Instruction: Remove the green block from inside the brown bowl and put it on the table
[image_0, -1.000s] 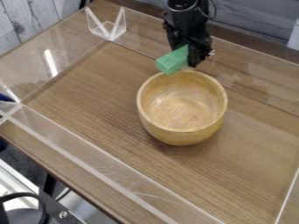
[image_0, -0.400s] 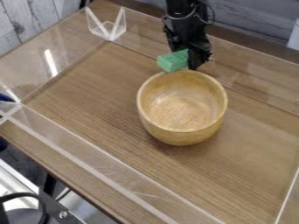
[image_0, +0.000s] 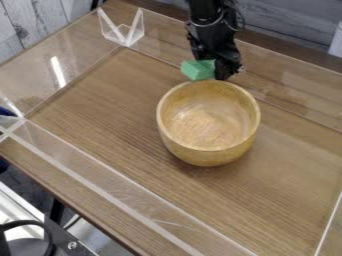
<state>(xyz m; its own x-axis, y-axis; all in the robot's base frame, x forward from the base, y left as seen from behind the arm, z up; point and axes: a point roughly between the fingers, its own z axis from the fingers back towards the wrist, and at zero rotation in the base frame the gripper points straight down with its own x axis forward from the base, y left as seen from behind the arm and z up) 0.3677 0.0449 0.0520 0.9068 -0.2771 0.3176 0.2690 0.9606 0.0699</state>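
The green block (image_0: 198, 69) hangs just behind the far rim of the brown bowl (image_0: 209, 122), outside it and low over the table (image_0: 94, 110). My black gripper (image_0: 214, 66) comes down from above and is shut on the green block, which sticks out to its left. The bowl's pale speckled inside holds nothing. Whether the block touches the tabletop I cannot tell.
Clear acrylic walls (image_0: 80, 170) border the wood-grain tabletop on all sides. A small clear acrylic stand (image_0: 123, 28) sits at the back left corner. Bare wood lies left of and in front of the bowl.
The green block in my gripper has shifted slightly toward the back and a little lower, away from the bowl's rim. The bowl has not moved.
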